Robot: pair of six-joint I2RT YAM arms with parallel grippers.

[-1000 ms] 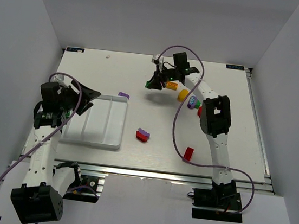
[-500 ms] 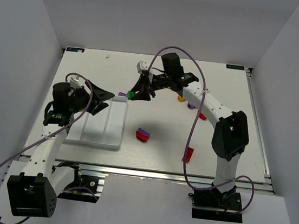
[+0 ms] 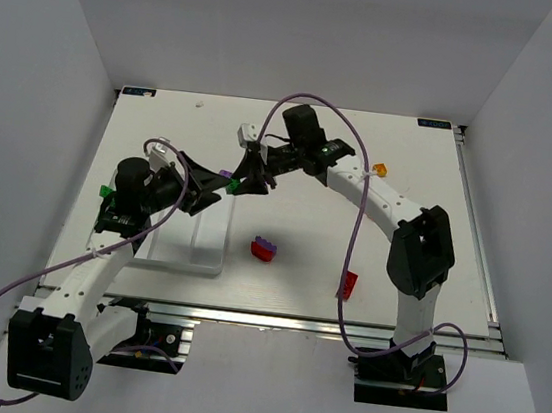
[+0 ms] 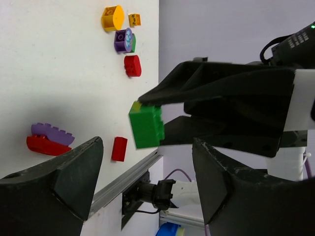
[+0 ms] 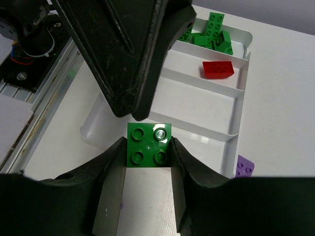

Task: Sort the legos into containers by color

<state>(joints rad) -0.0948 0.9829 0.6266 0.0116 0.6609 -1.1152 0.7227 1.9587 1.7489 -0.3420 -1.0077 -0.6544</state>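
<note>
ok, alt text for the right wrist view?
The right arm's fingers clamp a square green four-stud plastic brick. Behind it, a white ridged plastic tray holds green bricks in one compartment, a red brick in the next.

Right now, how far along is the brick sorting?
Done: several green studded bricks lie in the end compartment of the white plastic tray, one red brick in the next. In hand: the right gripper holds a green square brick near the tray. Left: a red-and-purple stack, a red block and an orange piece on the table.
</note>
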